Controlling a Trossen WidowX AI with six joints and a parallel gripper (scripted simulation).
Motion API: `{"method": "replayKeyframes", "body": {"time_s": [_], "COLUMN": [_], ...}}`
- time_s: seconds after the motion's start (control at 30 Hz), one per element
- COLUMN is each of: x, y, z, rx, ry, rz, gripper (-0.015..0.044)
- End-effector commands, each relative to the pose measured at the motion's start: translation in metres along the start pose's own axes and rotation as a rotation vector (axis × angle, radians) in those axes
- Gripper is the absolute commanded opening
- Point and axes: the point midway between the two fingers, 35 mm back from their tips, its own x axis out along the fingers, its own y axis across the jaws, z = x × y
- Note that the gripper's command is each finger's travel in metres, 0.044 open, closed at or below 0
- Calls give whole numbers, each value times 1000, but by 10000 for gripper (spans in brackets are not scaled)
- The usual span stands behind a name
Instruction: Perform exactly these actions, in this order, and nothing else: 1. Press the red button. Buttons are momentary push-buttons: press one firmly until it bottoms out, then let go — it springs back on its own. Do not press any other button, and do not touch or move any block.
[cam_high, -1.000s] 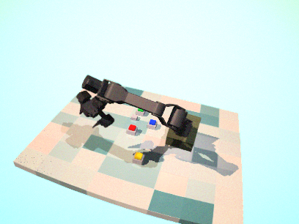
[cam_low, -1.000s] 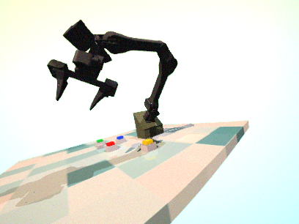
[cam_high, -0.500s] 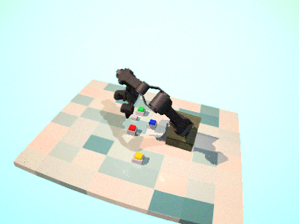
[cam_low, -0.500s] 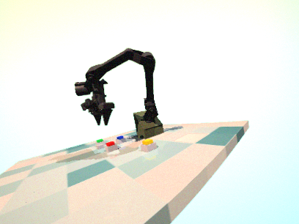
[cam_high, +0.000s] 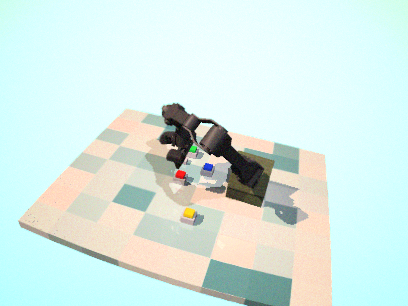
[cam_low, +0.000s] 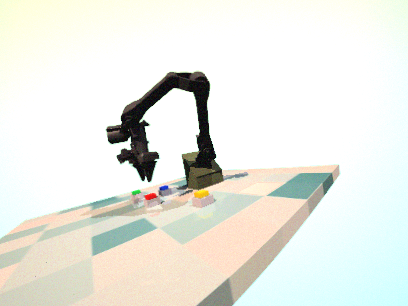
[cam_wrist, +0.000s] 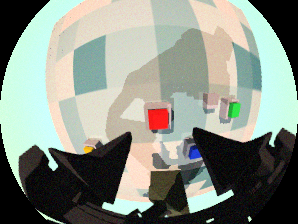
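Taking the red button (cam_high: 180, 174) as landmark: the yellow button (cam_high: 189, 213) sits nearer the camera, the blue button (cam_high: 208, 167) beside it, the green button (cam_high: 193, 149) beyond. The pincer (cam_low: 148, 173) hangs above the red one, partly spread and gripping nothing. The cap looks small, rigid and sprung; it probably wants a straight downward push on its top face, not a grasp.
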Motion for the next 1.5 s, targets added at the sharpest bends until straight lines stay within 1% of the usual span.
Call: {"method": "replayKeyframes", "body": {"time_s": [0.0, 0.2, 0.23, 0.6, 1.27, 1.47], "x": [24, 24, 24, 25, 56, 57], "y": [2, 2, 2, 2, 3, 3], "z": [-4, -4, -4, -4, -4, -4], "rx": [8, 8, 8, 8, 8, 8], "ry": [8, 8, 8, 8, 8, 8], "rz": [12, 12, 12, 12, 13, 13], "gripper": [190, 32, 20, 20, 20, 20]}}
